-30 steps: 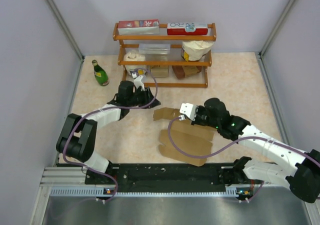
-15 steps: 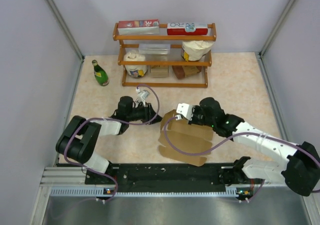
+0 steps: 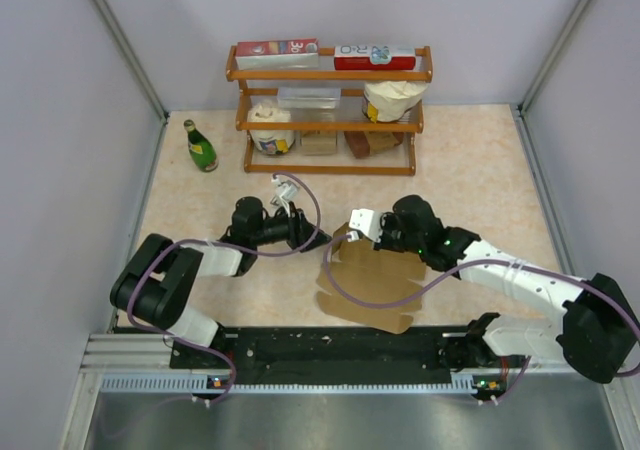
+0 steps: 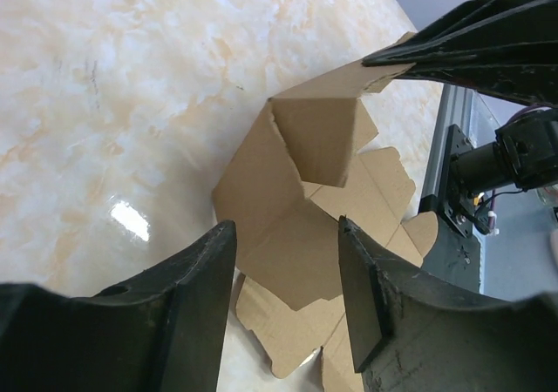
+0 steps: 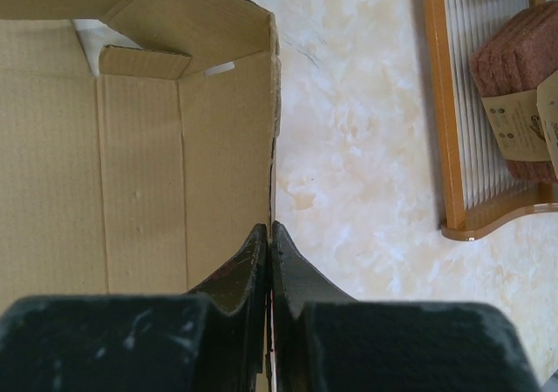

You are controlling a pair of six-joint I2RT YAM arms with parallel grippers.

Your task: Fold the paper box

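The paper box (image 3: 372, 282) is a plain brown die-cut cardboard sheet lying in front of the arms, its far panel and a left flap raised. It shows in the left wrist view (image 4: 301, 192) and in the right wrist view (image 5: 131, 174). My right gripper (image 3: 392, 234) is shut on the raised far wall, pinching its edge (image 5: 270, 228). My left gripper (image 3: 318, 238) is open and empty, its fingers (image 4: 205, 279) just left of the box's raised left flap, not touching it.
A wooden shelf rack (image 3: 330, 110) stands at the back with red-and-white cartons, white tubs and small brown blocks (image 5: 514, 104). A green bottle (image 3: 200, 146) stands at the back left. Grey walls close in the sides.
My right gripper lowered the box's far panel a little and drew it slightly left. My left gripper came away at the same height from near the rack toward the box's left flap.
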